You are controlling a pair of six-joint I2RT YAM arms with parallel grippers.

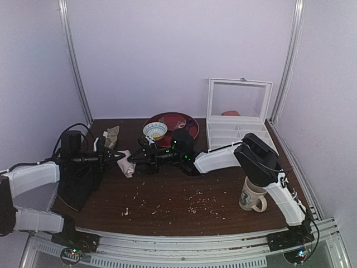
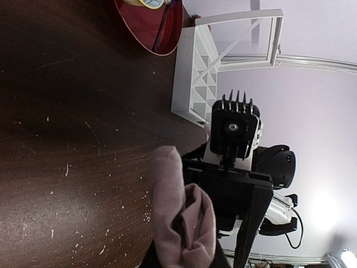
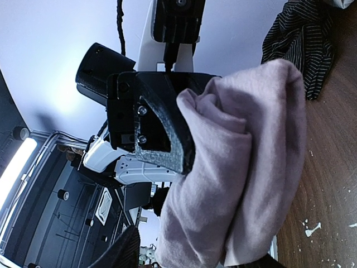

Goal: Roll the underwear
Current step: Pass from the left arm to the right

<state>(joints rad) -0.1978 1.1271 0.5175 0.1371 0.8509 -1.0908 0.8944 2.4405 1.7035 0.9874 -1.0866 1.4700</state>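
Clamping narrowly on the bunched underwear (image 1: 127, 163) above the table (image 1: 223, 187) at nine o'clock, the left fingers (image 3: 162, 134) seem to steady it for the right fingers (image 2: 251, 206), meeting it from three o'clock, whose grip I cannot tell.

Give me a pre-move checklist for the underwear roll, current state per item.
1. Left hand clamped on the underwear: ok.
2. Right hand gripping it: not ok, its jaws stand open around the bundle.
3. Roll tight and even: not ok, loose bunched folds.
4. Bundle lifted off the table: ok.
5. Black striped cloth apart from the bundle: ok.
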